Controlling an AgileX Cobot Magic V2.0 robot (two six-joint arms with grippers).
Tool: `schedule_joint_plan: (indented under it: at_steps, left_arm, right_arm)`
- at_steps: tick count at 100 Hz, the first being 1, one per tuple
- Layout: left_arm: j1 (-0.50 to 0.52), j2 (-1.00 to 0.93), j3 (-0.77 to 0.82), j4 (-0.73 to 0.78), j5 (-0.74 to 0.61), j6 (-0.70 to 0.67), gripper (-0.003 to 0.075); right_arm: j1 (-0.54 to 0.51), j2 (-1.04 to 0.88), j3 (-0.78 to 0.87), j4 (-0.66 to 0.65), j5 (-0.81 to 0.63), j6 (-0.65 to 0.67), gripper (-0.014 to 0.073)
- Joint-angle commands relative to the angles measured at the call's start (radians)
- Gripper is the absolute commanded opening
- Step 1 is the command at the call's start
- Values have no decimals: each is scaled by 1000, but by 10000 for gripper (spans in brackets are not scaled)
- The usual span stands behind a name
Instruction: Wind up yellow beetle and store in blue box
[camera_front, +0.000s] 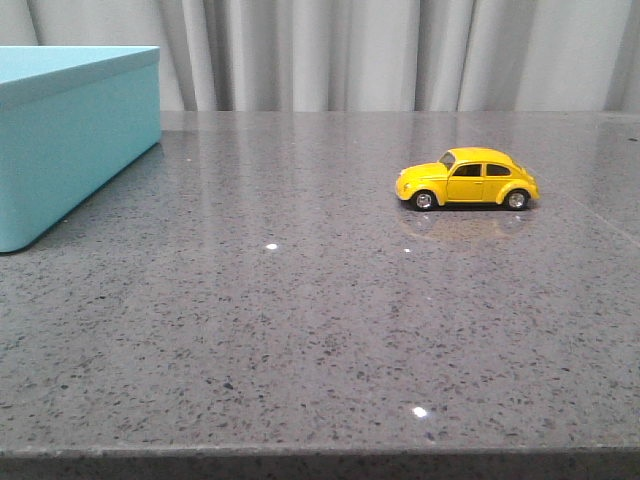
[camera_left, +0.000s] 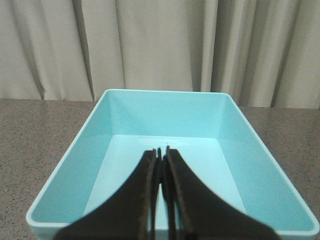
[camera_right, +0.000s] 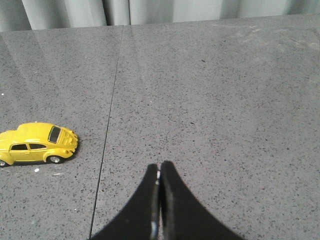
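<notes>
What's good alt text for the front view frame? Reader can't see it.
A small yellow beetle toy car stands on its wheels, side-on, on a grey speckled table, right of centre. A large blue box sits at the far left, well apart from it, with pale curtains behind; no arm is in view.

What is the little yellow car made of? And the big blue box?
The yellow beetle looks like painted metal or hard plastic: glossy paint, silvery hubcaps and dark, rubbery-looking tyres. The blue box has smooth, matte, plain walls with rounded corners, so probably plastic or painted tin; the pictures cannot settle which.
</notes>
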Motion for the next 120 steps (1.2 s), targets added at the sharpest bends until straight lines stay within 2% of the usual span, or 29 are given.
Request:
schedule_joint_plan:
  at_steps: [1, 25, 62, 71, 83, 104, 111, 120]
  left_arm:
    - [1, 14, -40, -10, -72, -11, -19]
    - [1, 14, -40, -10, -91, -11, -19]
    - [1, 14, -40, -10, -91, -11, -19]
    - [1, 14, -40, -10, -91, -11, -19]
    - [1, 14, -40, -10, -91, -11, -19]
    - [1, 14, -40, -10, -91, -11, -19]
    - [1, 14, -40, -10, -91, -11, -19]
    - [1, 14, -40, -10, -91, -11, -19]
  right_arm:
    - [0, 12, -25, 0, -60, -10, -58]
    - [8, 20, -42, 28, -40, -10, -58]
    - [172, 207, -187, 31, 68, -10, -42]
    - [204, 273, -247, 31, 109, -10, 17]
    - [242, 372, -327, 31, 176, -10, 140]
    - [314, 543, -473, 40, 284, -10, 444]
    - [331, 602, -527, 45, 334, -10, 487]
    - [347, 679, -601, 55, 391, -1, 489]
